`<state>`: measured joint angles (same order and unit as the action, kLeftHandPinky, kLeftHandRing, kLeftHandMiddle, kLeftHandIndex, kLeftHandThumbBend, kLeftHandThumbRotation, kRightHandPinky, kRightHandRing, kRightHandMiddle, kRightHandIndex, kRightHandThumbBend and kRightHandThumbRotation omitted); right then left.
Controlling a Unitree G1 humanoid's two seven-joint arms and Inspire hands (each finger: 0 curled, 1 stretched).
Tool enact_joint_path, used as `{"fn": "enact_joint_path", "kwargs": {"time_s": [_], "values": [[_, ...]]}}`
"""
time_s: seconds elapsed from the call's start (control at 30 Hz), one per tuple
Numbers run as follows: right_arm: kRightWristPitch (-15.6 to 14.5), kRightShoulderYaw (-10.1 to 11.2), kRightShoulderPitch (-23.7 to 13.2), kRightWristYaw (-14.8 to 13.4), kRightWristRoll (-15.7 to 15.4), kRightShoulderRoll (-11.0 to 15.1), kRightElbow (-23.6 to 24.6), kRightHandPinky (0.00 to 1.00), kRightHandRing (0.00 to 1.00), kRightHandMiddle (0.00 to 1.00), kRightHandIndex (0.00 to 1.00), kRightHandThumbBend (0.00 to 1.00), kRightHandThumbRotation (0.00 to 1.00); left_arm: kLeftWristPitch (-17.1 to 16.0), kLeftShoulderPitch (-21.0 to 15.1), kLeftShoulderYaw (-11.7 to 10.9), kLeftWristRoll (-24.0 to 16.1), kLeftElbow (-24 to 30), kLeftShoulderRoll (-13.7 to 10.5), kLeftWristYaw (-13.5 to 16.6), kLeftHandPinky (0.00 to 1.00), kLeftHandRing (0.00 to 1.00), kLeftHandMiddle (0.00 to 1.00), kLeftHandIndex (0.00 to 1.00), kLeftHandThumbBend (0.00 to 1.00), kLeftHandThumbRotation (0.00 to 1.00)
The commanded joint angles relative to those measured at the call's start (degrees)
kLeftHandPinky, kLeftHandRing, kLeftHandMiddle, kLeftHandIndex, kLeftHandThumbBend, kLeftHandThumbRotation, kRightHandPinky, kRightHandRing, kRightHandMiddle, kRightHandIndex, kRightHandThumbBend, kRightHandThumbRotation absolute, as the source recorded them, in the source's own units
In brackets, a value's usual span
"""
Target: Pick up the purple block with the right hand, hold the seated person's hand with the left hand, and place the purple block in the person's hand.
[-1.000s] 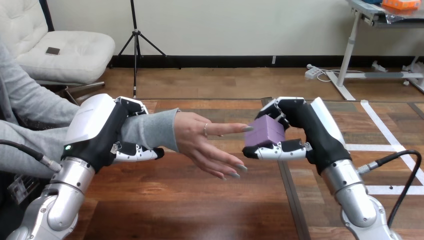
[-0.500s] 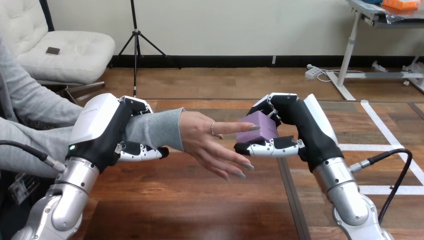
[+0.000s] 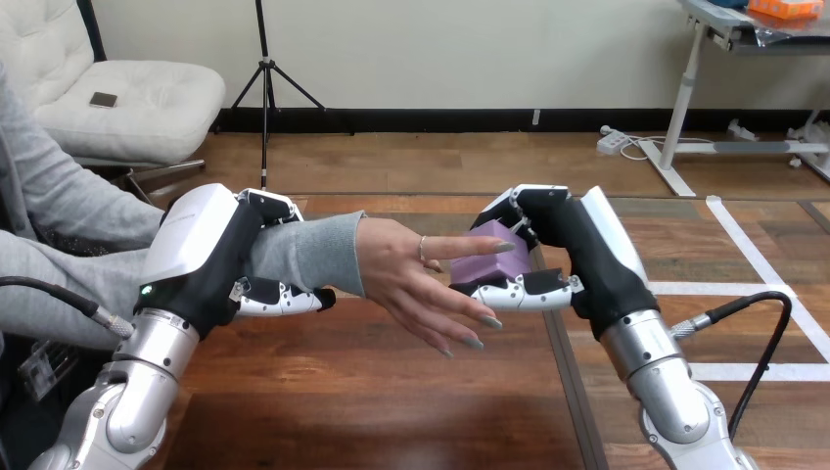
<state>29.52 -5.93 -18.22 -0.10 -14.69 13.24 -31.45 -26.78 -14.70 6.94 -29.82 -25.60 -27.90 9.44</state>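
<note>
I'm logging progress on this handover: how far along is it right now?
Done: the right hand has the purple block in its grip, and the left hand is curled round the person's wrist. In hand: the block is at the fingertips of the person's hand, not yet released. Left: set it in that hand and let go.

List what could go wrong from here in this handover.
1. The person's hand is turned on edge with fingers sloping down, not cupped. If released now, the purple block would likely slip off onto the table.
2. The right hand holds the block right against the person's fingertips, so pushing on could jam them.
3. The left hand is curled round the person's wrist, so a hard squeeze or tug could hurt.
</note>
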Motion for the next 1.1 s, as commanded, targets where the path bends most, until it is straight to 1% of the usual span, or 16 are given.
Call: {"fn": "enact_joint_path", "kwargs": {"time_s": [0.0, 0.1, 0.2, 0.33, 0.5, 0.7, 0.93, 1.07], "values": [[1.0, -0.2, -3.9, -0.8, 0.0, -1.3, 1.3, 0.34, 0.35, 0.4, 0.43, 0.85, 0.0, -2.3, -6.5, -0.5, 2.0, 2.4, 2.4, 1.4, 0.17, 0.22, 0.29, 0.33, 0.72, 0.0], [0.6, -0.5, -4.1, -0.6, 0.0, -1.5, 1.1, 0.34, 0.35, 0.4, 0.43, 0.85, 0.0, -2.8, -6.6, -0.5, 2.0, 2.1, 2.4, 1.5, 0.17, 0.22, 0.29, 0.33, 0.72, 0.0], [0.6, -0.8, -4.3, -0.7, -0.2, -1.9, 0.8, 0.34, 0.36, 0.4, 0.43, 0.85, 0.0, -2.6, -6.6, -0.5, 2.1, 2.2, 2.5, 1.2, 0.17, 0.22, 0.29, 0.33, 0.72, 0.0], [-0.2, -1.0, -4.3, -0.4, 0.0, -2.3, 1.1, 0.34, 0.36, 0.4, 0.43, 0.85, 0.0, -2.3, -6.5, -0.5, 2.2, 2.4, 2.6, 1.0, 0.17, 0.22, 0.29, 0.33, 0.72, 0.0], [-0.3, -1.2, -4.4, 0.7, 0.9, -2.9, 1.0, 0.33, 0.36, 0.4, 0.43, 0.84, 0.0, -2.4, -6.4, -0.6, 2.3, 2.5, 2.6, 0.8, 0.17, 0.22, 0.29, 0.33, 0.71, 0.0], [-0.9, -1.5, -4.5, 1.1, 0.5, -3.4, 1.1, 0.33, 0.36, 0.4, 0.43, 0.84, 0.0, -1.9, -6.2, -0.6, 2.5, 2.7, 2.8, 0.6, 0.17, 0.22, 0.29, 0.33, 0.71, 0.0], [-1.5, -2.0, -4.5, 0.6, -0.1, -4.1, 1.0, 0.33, 0.36, 0.4, 0.43, 0.85, 0.0, -1.3, -6.0, -0.6, 2.5, 3.0, 3.1, 0.2, 0.17, 0.23, 0.29, 0.33, 0.71, 0.0], [-1.7, -2.4, -4.5, 0.3, -0.3, -4.6, 0.9, 0.33, 0.36, 0.4, 0.42, 0.85, 0.0, -1.4, -6.0, -0.7, 2.5, 2.9, 3.3, 0.5, 0.17, 0.23, 0.29, 0.33, 0.71, 0.0]]}}
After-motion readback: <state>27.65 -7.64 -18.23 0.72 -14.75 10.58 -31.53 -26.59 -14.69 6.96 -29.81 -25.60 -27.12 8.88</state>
